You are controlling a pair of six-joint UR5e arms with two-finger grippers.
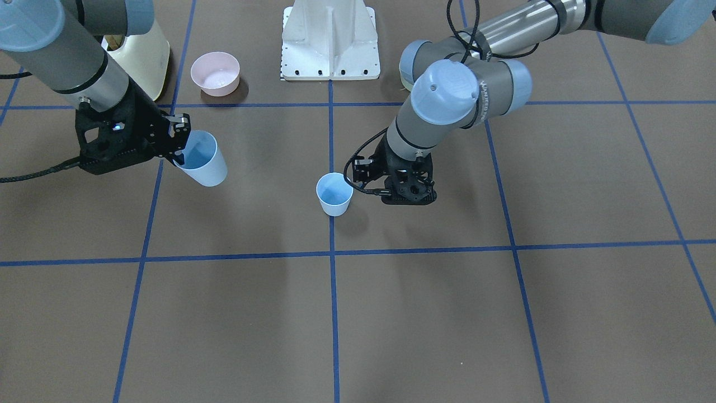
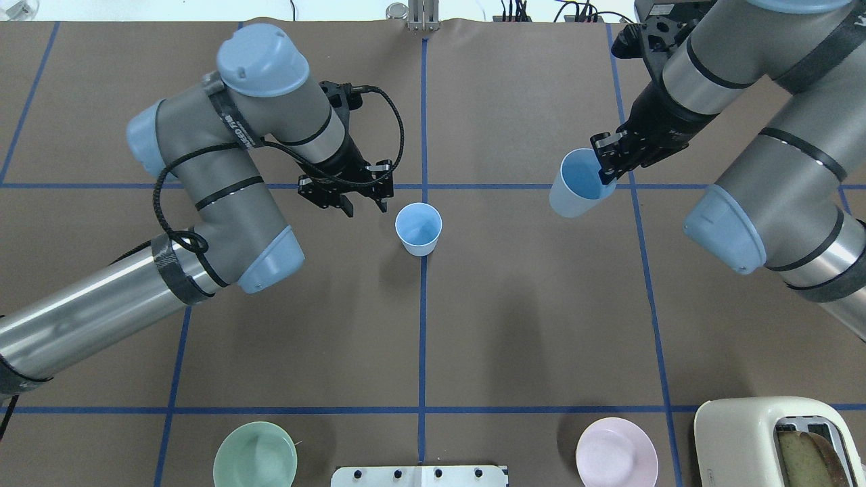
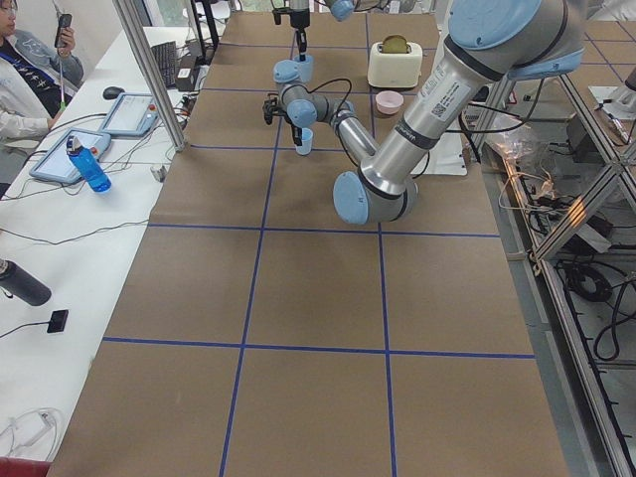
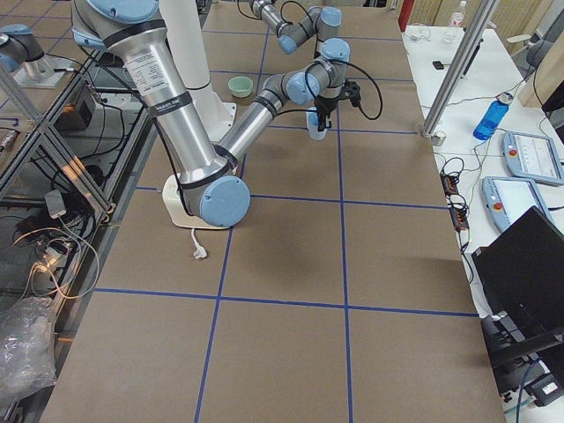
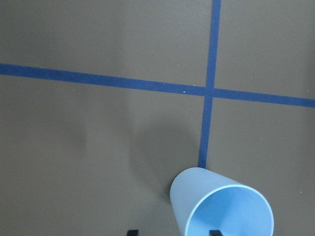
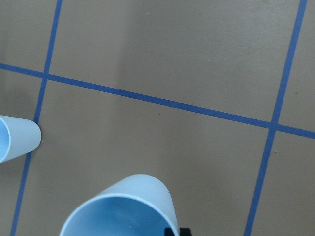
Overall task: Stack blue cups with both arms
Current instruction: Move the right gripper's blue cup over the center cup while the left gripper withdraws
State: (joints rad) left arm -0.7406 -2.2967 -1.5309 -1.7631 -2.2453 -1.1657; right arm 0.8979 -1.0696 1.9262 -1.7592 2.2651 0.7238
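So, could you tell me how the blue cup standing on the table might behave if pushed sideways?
The standing cup looks like thin plastic, so probably light; it would likely slide easily. It tapers to a narrow base, so a push near the rim may tip it. Once on its side, it would probably roll in a curve.
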